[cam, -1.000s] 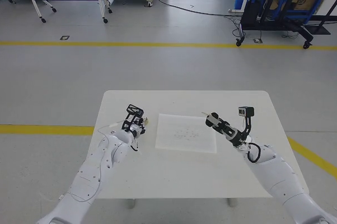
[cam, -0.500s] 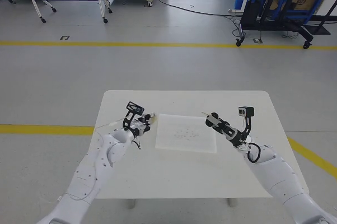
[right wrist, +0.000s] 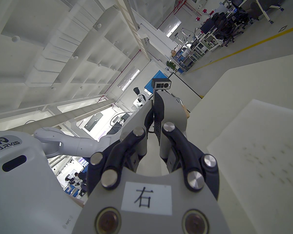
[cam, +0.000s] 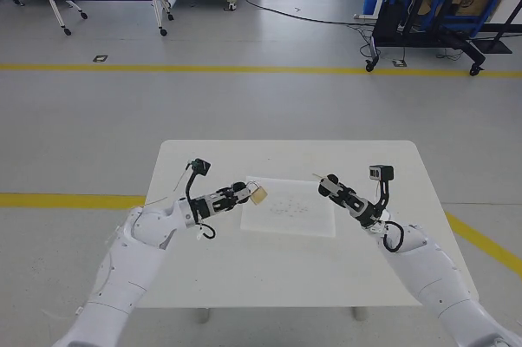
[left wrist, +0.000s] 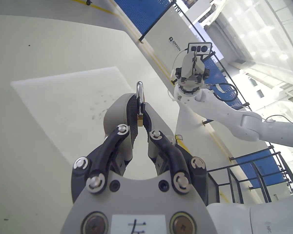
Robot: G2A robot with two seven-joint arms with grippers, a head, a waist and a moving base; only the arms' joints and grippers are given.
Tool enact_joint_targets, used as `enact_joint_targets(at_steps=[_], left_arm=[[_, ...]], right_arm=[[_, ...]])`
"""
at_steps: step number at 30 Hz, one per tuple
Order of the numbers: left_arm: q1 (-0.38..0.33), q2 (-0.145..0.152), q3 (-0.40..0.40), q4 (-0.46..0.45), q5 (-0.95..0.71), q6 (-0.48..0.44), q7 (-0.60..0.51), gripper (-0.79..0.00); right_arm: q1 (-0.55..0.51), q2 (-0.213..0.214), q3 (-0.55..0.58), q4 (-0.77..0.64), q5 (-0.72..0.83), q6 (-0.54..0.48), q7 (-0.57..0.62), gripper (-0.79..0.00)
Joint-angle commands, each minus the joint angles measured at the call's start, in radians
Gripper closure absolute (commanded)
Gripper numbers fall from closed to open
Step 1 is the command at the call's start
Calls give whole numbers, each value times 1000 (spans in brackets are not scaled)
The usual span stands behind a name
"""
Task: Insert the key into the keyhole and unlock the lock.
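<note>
The lock (left wrist: pixel 139 93) is pinched by its steel shackle between the pads of the left gripper (cam: pixel 244 192), with the brass body standing out past the fingertips. Gripping the shackle this way seems meant to keep the lock from twisting when a key is pushed and turned. Its keyhole face cannot be made out, so which way it points is unclear.

Directly ahead of that gripper, well apart from it, the right gripper (right wrist: pixel 153 105) faces back toward it with its fingers pressed together. In the top view a thin pale sliver pokes out just beyond their tips. This is most likely the key (cam: pixel 316 177), held by its head so the blade leads, though it is too small to be sure.

Both grippers hang above the table (cam: pixel 287 278), and the white foam mat (cam: pixel 287 215) lies below the gap between them, probably to cushion anything dropped. The step in hand looks like lining up key and lock, with insertion not yet begun.
</note>
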Motion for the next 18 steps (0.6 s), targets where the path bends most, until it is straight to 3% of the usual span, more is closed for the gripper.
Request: enact_joint_targets(at_steps=[1,4,7,18], left_arm=[[4,6,-8,-35,269,21,132,0],[46,16,5,-125,709,138,336,0],[95,20,35,-159,954,233,464,0],[86,12,78,-55,1064,295,511,0]], right_arm=[[0,0,0,0,0,0,0,0],[0,0,0,0,0,0,0,0],[0,0,0,0,0,0,0,0],[0,0,0,0,0,0,0,0]])
